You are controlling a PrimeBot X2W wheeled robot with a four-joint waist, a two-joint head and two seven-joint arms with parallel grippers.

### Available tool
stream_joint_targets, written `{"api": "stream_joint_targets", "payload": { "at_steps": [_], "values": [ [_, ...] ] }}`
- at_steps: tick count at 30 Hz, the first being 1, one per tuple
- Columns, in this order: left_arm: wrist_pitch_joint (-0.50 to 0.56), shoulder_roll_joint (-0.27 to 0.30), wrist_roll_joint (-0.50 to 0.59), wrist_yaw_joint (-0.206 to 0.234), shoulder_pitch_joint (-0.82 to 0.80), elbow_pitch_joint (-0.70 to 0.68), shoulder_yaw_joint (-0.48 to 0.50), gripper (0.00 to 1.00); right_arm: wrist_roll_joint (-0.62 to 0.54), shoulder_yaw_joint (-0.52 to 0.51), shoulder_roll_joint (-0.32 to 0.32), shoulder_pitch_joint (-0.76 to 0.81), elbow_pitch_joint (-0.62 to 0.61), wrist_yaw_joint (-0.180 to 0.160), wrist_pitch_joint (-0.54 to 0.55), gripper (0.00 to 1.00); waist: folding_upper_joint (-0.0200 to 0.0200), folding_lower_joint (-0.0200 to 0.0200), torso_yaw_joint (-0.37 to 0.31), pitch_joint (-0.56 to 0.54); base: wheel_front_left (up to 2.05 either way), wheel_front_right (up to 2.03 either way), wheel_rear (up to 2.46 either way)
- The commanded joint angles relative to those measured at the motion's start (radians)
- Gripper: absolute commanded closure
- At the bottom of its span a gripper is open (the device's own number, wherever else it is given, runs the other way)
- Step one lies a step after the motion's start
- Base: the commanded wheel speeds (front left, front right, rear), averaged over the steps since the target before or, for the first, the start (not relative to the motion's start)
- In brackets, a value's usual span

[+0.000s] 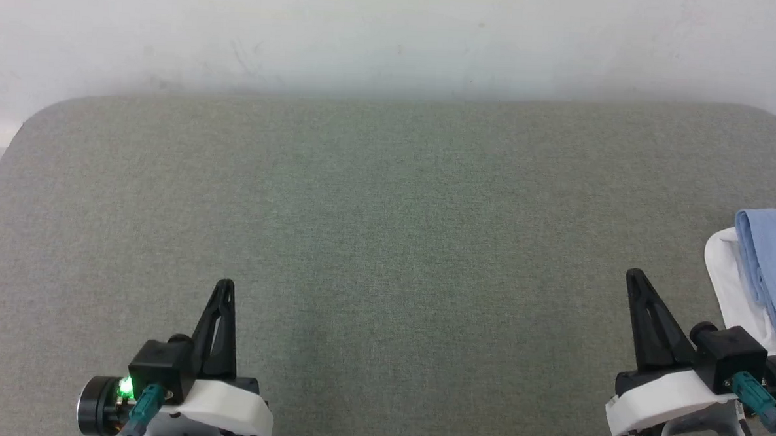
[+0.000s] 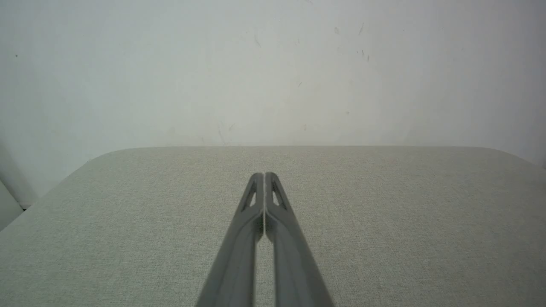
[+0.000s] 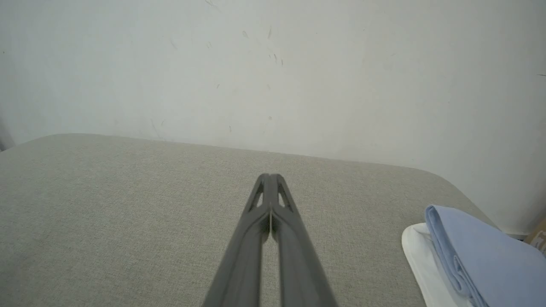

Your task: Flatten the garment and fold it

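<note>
Garment (image 1: 775, 274), a rounded blue fold, lies on white fabric (image 1: 726, 275); left claw (image 1: 226, 284) and right claw (image 1: 634, 276) each pinched closed, empty.

Left gripper (image 1: 226, 284) and right gripper (image 1: 635, 276) are showing slim black slotted fingers (image 1: 218, 328), white mounts (image 1: 223, 404), black blocks (image 1: 159, 365) with teal plugs (image 1: 146, 401); a green light (image 1: 125, 385) is glowing left.
</note>
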Motion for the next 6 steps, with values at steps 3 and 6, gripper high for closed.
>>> {"api": "stream_joint_targets", "payload": {
  "at_steps": [3, 6],
  "values": [
    [0.010, 0.000, 0.011, -0.008, -0.012, -0.006, 0.005, 1.00, -0.007, 0.004, 0.002, 0.001, -0.006, -0.001, 0.008, 1.00, -0.0001, -0.0001, 0.000, -0.001, 0.00, 0.00, 0.00],
    [0.016, 0.000, 0.013, -0.009, -0.013, -0.006, 0.007, 1.00, -0.008, 0.005, 0.002, 0.002, -0.008, -0.001, 0.013, 1.00, -0.0001, -0.0001, -0.001, -0.002, 0.00, 0.00, 0.00]
  ]
}}
